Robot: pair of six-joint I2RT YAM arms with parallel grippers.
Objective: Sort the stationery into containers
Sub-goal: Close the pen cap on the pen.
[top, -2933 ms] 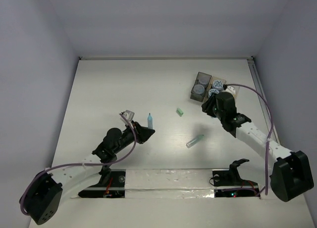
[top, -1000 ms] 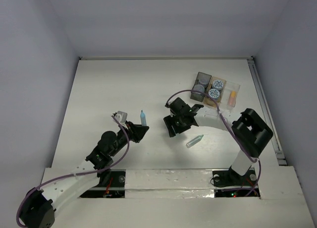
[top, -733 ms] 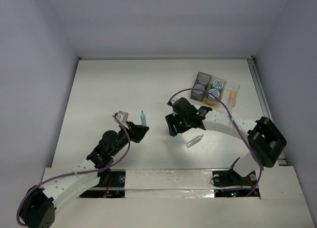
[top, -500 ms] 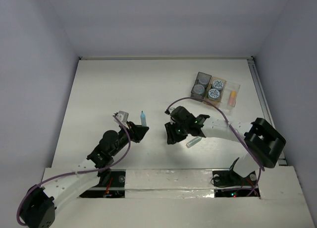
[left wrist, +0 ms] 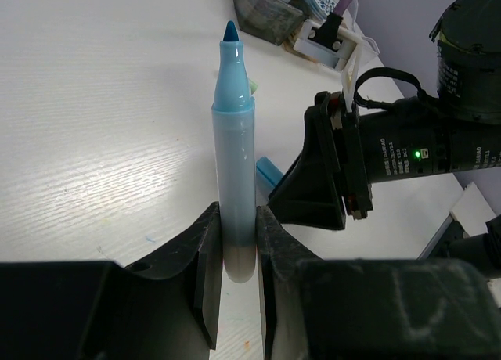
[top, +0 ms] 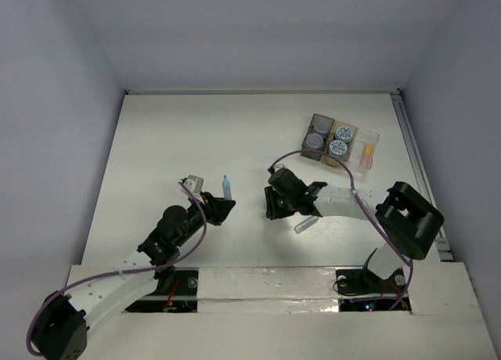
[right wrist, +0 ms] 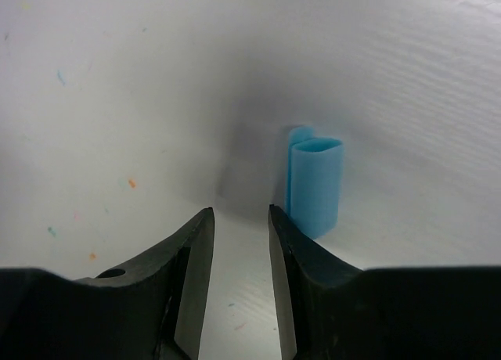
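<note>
While the left fingers (left wrist: 205, 274) clamp the uncapped light blue marker (left wrist: 235, 156) upright, the right fingers (right wrist: 192, 250), narrowly parted and empty, sit low with the blue cap (right wrist: 315, 184) lying on the bench (right wrist: 117, 78) just outside them; closing here would probably miss or flick it.

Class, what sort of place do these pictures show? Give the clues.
Probably a robot test bench: a left arm and a right arm fixed to a white table, plain walls around it, small trays set out for sorting.
</note>
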